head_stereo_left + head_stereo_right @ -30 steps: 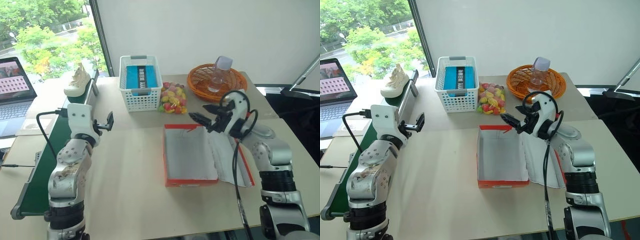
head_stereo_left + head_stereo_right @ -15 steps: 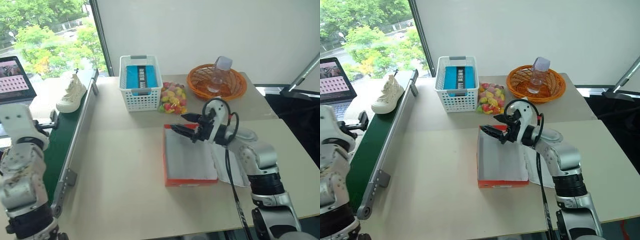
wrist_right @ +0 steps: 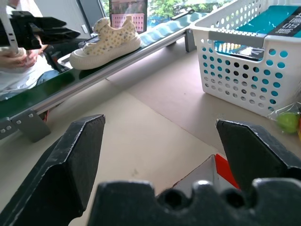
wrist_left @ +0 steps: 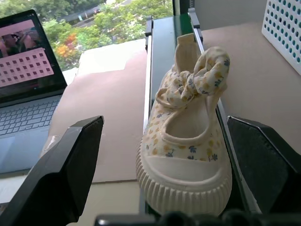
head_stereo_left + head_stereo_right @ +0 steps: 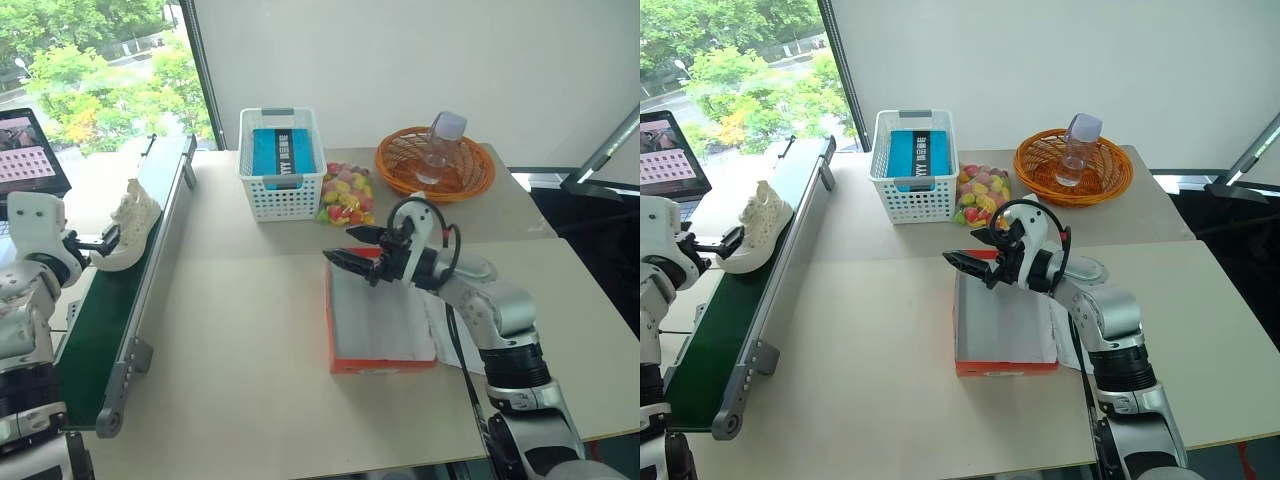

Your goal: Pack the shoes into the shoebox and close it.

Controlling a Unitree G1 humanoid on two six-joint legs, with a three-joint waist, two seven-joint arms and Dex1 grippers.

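You are looking at a cream shoe (image 4: 188,141) with a small floral print, a ribbed pale rubber toe cap and a floppy fabric bow, standing on the dark green belt of a narrow conveyor (image 5: 120,310) that runs along the table's left edge. Its toe points at your left gripper (image 5: 108,240), which reaches level along the belt with its two black wedge-shaped fingers spread wide on either side of the toe, touching nothing that you can see. The forearm behind it is bent in from the left edge.

The shoebox (image 5: 380,320) lies open and flat near the table's middle: red-orange cardboard walls, white inside, with its lid folded open to the right, white inner side up. Your right gripper (image 5: 352,247) hovers over the box's far left corner, pointing level and leftward, fingers parted wide and empty, the elbow resting out toward the table's right edge.

Along the table's far edge you have a white plastic lattice basket (image 5: 282,195) holding a teal packet (image 5: 280,155), a clear bag of bright sweets (image 5: 345,195) just beside it, and an orange wicker bowl (image 5: 470,170) with a clear plastic bottle (image 5: 438,145) in it. A laptop (image 4: 28,89) sits open beyond the conveyor. Between the shoe and the box the tabletop lies bare.
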